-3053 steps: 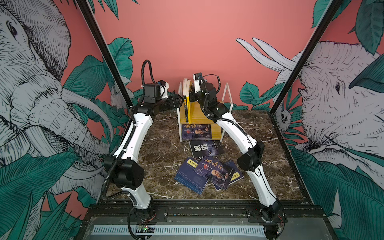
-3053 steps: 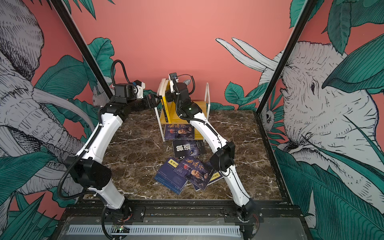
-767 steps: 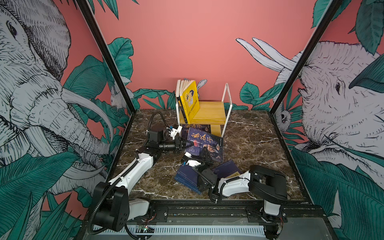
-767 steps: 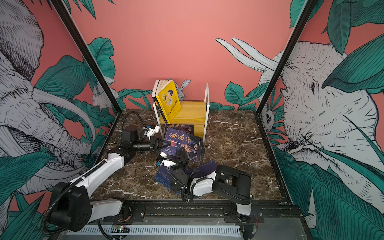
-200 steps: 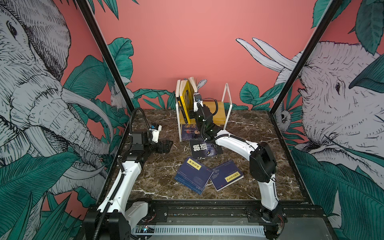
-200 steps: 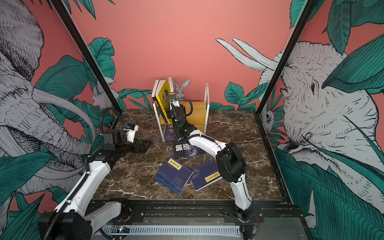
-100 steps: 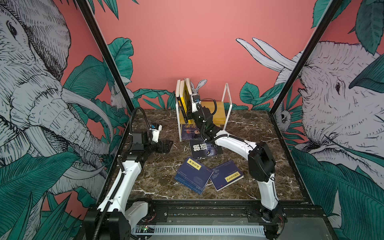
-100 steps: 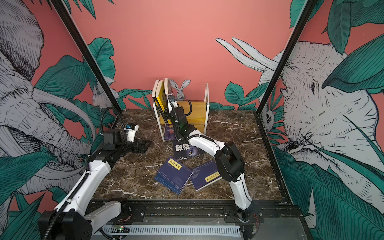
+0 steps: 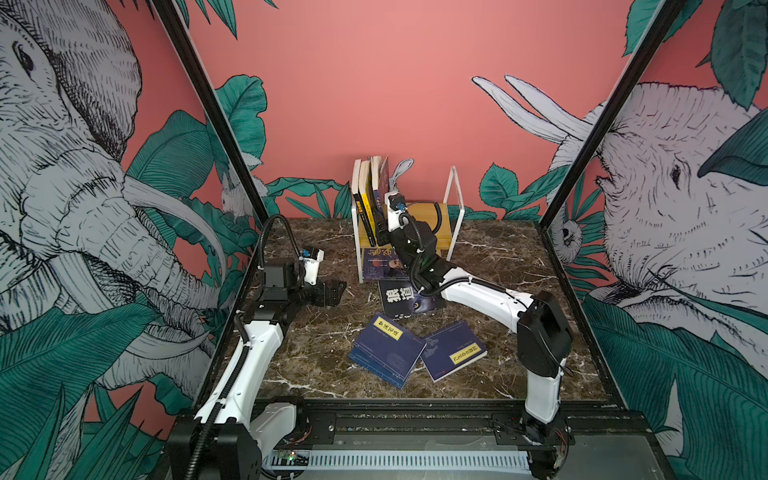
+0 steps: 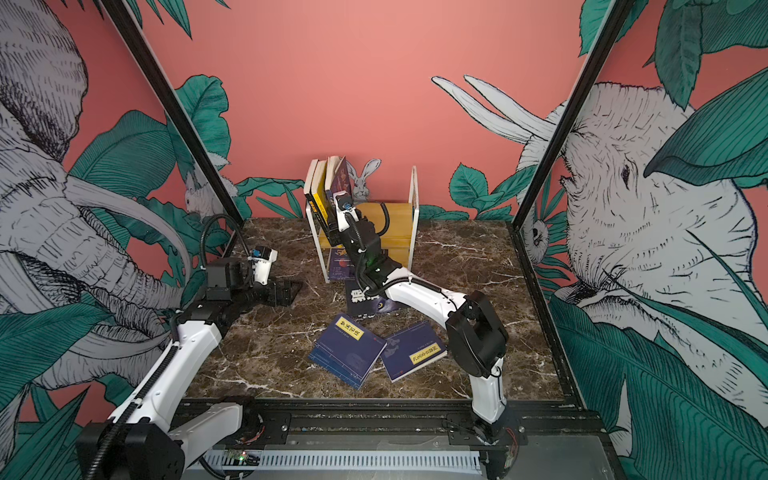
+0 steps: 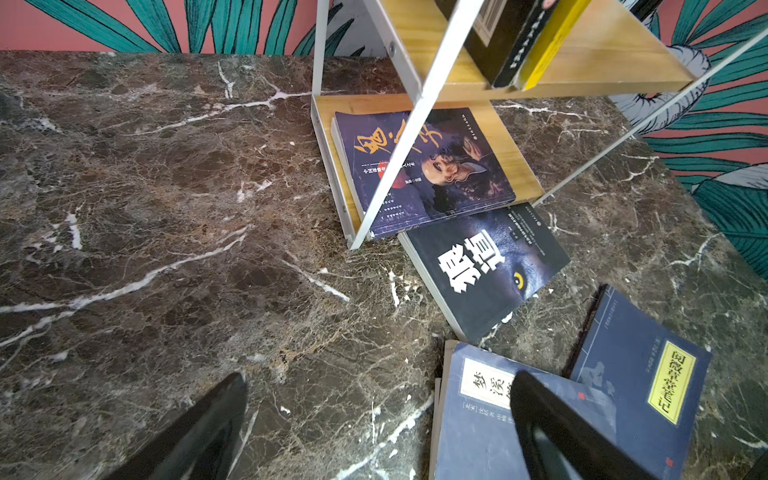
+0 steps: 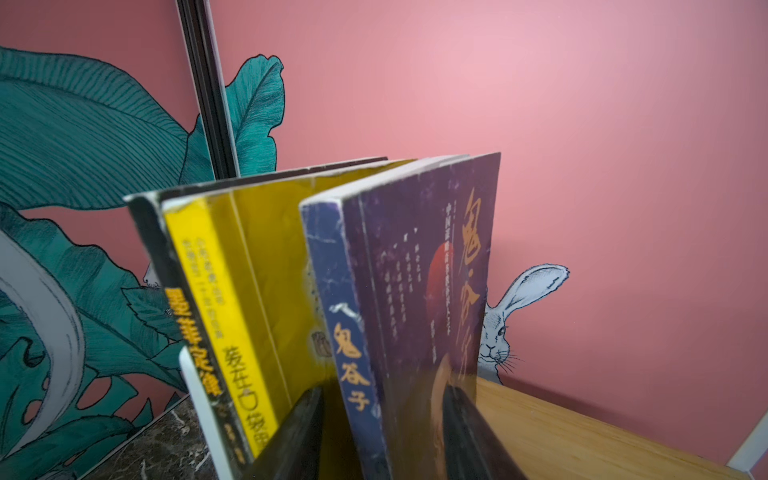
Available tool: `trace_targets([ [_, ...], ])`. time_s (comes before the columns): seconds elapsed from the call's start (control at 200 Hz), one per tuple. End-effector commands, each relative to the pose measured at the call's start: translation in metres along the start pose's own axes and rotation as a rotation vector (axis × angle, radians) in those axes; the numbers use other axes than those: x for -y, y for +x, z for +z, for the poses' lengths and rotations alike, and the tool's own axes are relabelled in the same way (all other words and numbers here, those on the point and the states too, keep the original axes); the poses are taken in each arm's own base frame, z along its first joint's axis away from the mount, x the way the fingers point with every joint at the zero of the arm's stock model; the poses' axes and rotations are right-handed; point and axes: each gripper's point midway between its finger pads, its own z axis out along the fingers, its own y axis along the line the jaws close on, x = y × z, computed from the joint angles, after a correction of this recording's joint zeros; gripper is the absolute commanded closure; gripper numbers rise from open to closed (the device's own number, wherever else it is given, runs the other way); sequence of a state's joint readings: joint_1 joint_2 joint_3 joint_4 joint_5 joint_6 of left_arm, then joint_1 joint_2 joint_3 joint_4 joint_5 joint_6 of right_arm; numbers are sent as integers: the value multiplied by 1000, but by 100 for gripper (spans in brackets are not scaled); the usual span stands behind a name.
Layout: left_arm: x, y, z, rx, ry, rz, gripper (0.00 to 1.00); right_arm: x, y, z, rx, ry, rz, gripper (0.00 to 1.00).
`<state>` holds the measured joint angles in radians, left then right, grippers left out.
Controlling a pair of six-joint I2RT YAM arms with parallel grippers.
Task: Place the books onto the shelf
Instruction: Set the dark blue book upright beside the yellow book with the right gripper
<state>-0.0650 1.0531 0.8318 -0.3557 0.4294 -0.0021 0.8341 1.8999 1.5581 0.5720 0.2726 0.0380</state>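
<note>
In both top views the right arm (image 9: 482,297) hides part of the black book (image 9: 395,305) and shelf (image 9: 442,218).

Robot test cell, lab type. Black frame posts (image 9: 210,104) upper left and right; printed jungle mural panels (image 9: 62,166) on the sides; marble-pattern tabletop (image 9: 316,361) centre; white robot arms (image 9: 257,353) on base rail (image 9: 415,424), lower edge.

Three books (image 9: 365,195) upright on shelf (image 9: 448,220) top board; one flat below; black, navy ones flat out front.
</note>
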Motion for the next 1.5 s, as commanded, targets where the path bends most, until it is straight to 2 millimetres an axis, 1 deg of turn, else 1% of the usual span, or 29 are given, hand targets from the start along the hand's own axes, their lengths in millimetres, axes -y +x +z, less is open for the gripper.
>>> trace_targets([
  [0.0,4,-6,-5,13,9,30,1,-8,-31,-20,62,-46,5,52],
  [0.15,4,-5,-5,5,10,28,1,-8,-25,-49,26,-55,0,52],
  [0.235,4,-6,-4,10,11,30,1,-6,-30,-64,24,-54,-8,52],
  [0.245,4,-6,-4,8,12,30,1,-4,-21,-67,4,-52,-16,52],
  [0.29,5,-6,-3,9,19,29,1,-1,-15,-73,-16,-43,-30,53],
  [0.385,4,-5,-3,-2,16,23,1,8,-8,-75,-57,0,-74,54],
  [0.46,3,-7,-3,4,11,23,1,18,-11,-72,-76,35,-108,57],
  [0.495,4,-6,-3,8,16,24,1,23,-5,-69,-98,50,-123,58],
  [0.5,4,-6,-3,8,16,25,1,24,-3,-69,-104,52,-126,59],
  [0.505,4,-6,-3,8,16,25,1,25,-10,-67,-92,57,-121,59],
  [0.52,4,-6,-3,9,17,26,1,27,-15,-65,-86,66,-117,60],
  [0.605,3,-6,-4,2,15,19,1,49,-14,-50,-119,134,-105,65],
  [0.71,2,-6,-4,7,9,19,1,67,-18,-28,-140,182,-116,71],
  [0.82,4,-5,-4,4,23,13,1,89,-11,2,-179,240,-124,79],
  [0.84,3,-5,-4,2,20,12,1,93,-6,9,-194,249,-121,80],
  [0.865,3,-5,-4,1,17,10,1,99,-8,16,-193,262,-111,81],
  [0.92,3,-6,-4,6,14,13,1,109,-3,34,-203,274,-93,83],
  [0.93,2,-6,-4,6,13,11,1,112,2,37,-214,277,-92,83],
  [0.975,3,-6,-4,10,17,15,0,121,0,51,-212,288,-77,84],
  [0.995,3,-7,-5,13,19,16,1,123,7,57,-224,287,-76,84],
  [1.02,4,-6,-5,9,21,15,1,127,7,65,-217,290,-71,84],
  [1.105,3,-5,-6,2,15,18,1,134,10,89,-200,274,-49,84],
  [1.12,3,-6,-6,4,15,20,1,134,15,93,-208,262,-46,84],
  [1.175,3,-5,-6,8,15,23,1,135,13,106,-189,227,-36,84],
  [1.185,4,-5,-6,10,16,23,1,136,7,107,-175,220,-33,84],
  [1.205,4,-6,-6,11,19,23,1,136,11,111,-173,207,-33,84],
  [1.23,4,-5,-6,10,22,23,1,136,9,115,-157,189,-26,84],
  [1.385,4,-6,-5,7,24,22,1,134,4,128,-79,74,34,93],
  [1.495,8,-8,-6,5,41,33,1,134,8,131,-68,50,48,94],
])
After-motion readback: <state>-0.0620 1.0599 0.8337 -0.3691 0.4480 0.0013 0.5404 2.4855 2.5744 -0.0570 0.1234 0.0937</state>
